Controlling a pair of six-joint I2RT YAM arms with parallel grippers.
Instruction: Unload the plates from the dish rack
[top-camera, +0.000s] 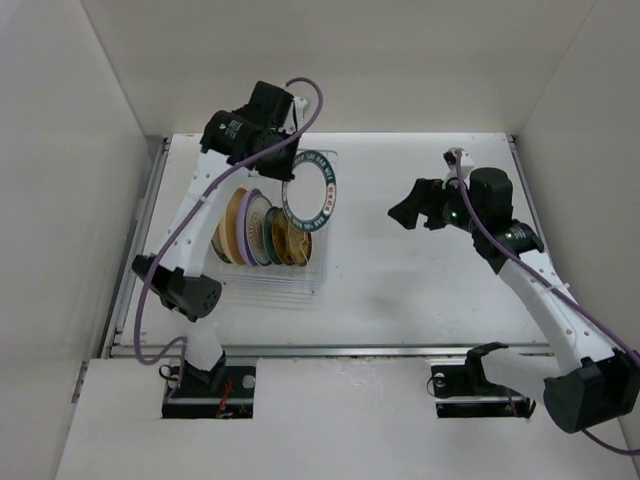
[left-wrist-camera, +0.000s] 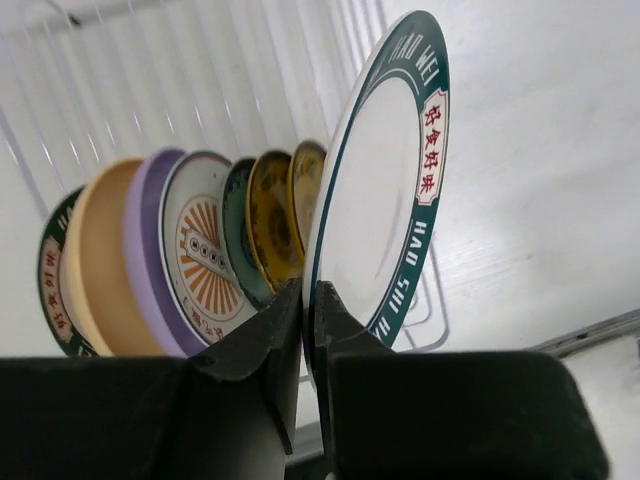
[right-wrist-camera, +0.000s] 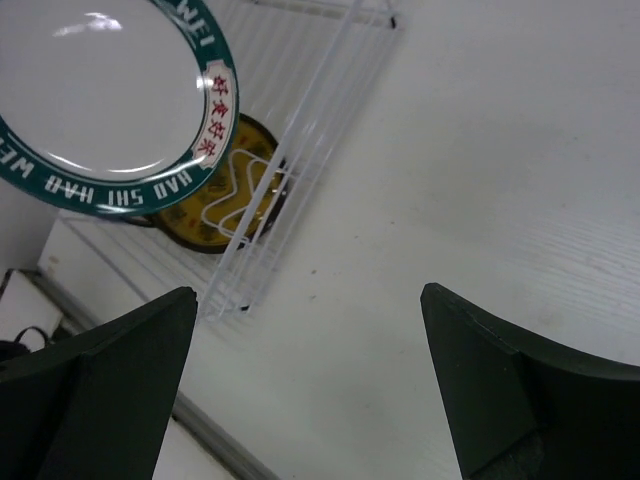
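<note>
A white plate with a green lettered rim (top-camera: 312, 190) (left-wrist-camera: 385, 190) (right-wrist-camera: 105, 90) is held in the air above the right end of the dish rack (top-camera: 318, 268) (right-wrist-camera: 300, 150). My left gripper (top-camera: 283, 162) (left-wrist-camera: 308, 305) is shut on its rim, one finger on each face. Several more plates stand in a row behind it: yellow-brown patterned (left-wrist-camera: 275, 215), teal (left-wrist-camera: 238, 235), white with orange design (left-wrist-camera: 200, 255), lavender (left-wrist-camera: 140, 250) and tan (left-wrist-camera: 100, 255). My right gripper (top-camera: 412, 208) (right-wrist-camera: 310, 300) hangs open over bare table to the right of the rack, holding nothing.
White walls enclose the table on the left, back and right. A metal rail (top-camera: 330, 350) runs along the table's near edge, in front of the arm bases. The yellow-brown plate (right-wrist-camera: 215, 190) shows through the rack's wire side.
</note>
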